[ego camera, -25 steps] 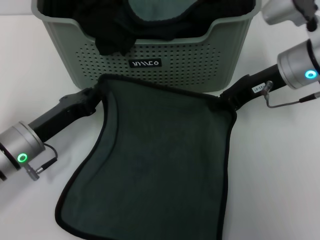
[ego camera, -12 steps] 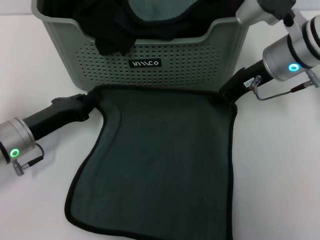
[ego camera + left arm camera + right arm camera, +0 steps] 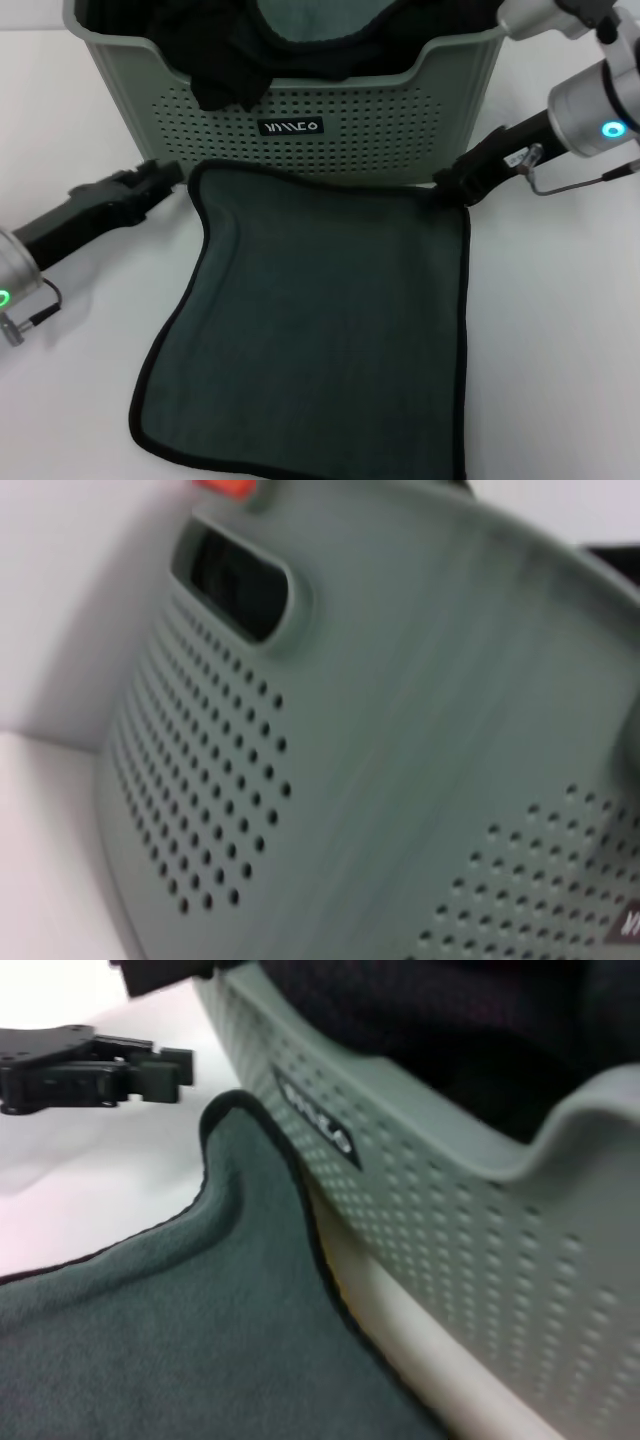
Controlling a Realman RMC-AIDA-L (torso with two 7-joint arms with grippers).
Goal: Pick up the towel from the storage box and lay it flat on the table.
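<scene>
Towel is out of the box and lies grey-green side up on the worktop, spread just in front of the box's label wall. Far edge runs along the foot of that wall; near edge reaches toward me and goes out of head view at the bottom. I see a thin yellow sliver under the edge in the right wrist view, so the mustard face is down.

L pincer sits beside the towel's far-left corner, on the box's left-front side, apart from the cloth. In the right wrist view its fingers are partly open w/ nothing between them, a clear gap of white worktop before the corner. I read that as released: the corner rests on its own.

R pincer is at the far-right corner, right up against the box's front-right foot. It's touching or over the piping there, but I can't tell whether it's clamped on the corner or let go; tips are lost against dark cloth.

Box contents: black cloth hanging over the rim, teal-grey cloth behind it. Both left alone.

My judgement: laying is nearly done. Left side edge curves inward a bit, so not a perfect rectangle, but flat, no folds seen. Remaining, I'd say: free the R corner if held, back both arms off w/o dragging the cloth.
</scene>
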